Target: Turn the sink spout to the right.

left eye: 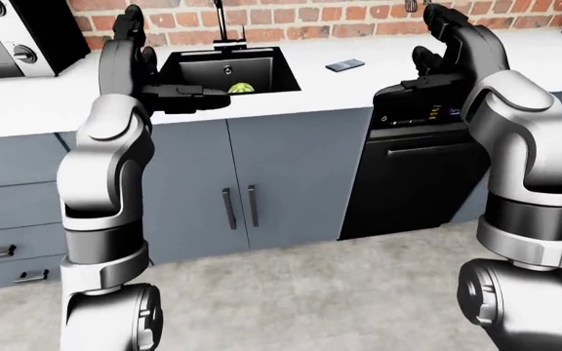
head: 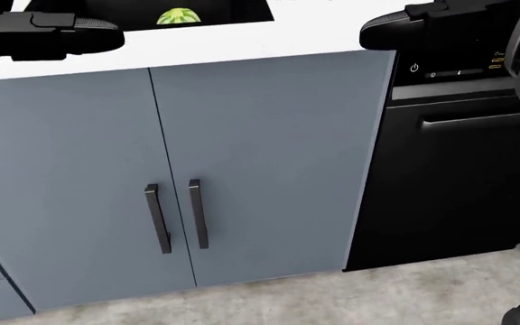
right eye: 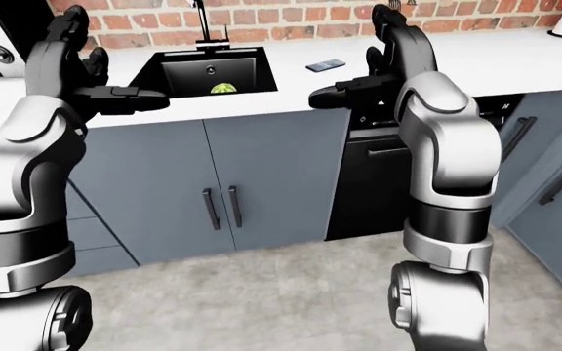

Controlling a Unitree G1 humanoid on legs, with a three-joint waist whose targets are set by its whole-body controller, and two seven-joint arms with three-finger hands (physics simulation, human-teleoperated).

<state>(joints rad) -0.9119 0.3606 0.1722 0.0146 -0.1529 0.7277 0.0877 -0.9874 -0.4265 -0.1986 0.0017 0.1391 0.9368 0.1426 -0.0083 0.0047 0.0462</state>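
Note:
The black sink spout (left eye: 220,22) stands upright at the top of the left-eye view, behind the black sink basin (left eye: 224,69) set in the white counter (left eye: 359,80). A green round thing (left eye: 241,88) lies in the basin. My left hand (left eye: 164,66) is open, fingers raised, at the basin's left edge, lower in the view than the spout and apart from it. My right hand (right eye: 369,62) is open and empty, raised over the counter to the right of the sink, far from the spout.
A microwave (left eye: 7,36) stands on the counter at top left. A dark phone (left eye: 344,65) lies right of the sink. A black dishwasher (left eye: 428,168) is under the counter at right. Grey cabinet doors (head: 174,217) are below the sink. A brick wall (left eye: 311,18) is behind.

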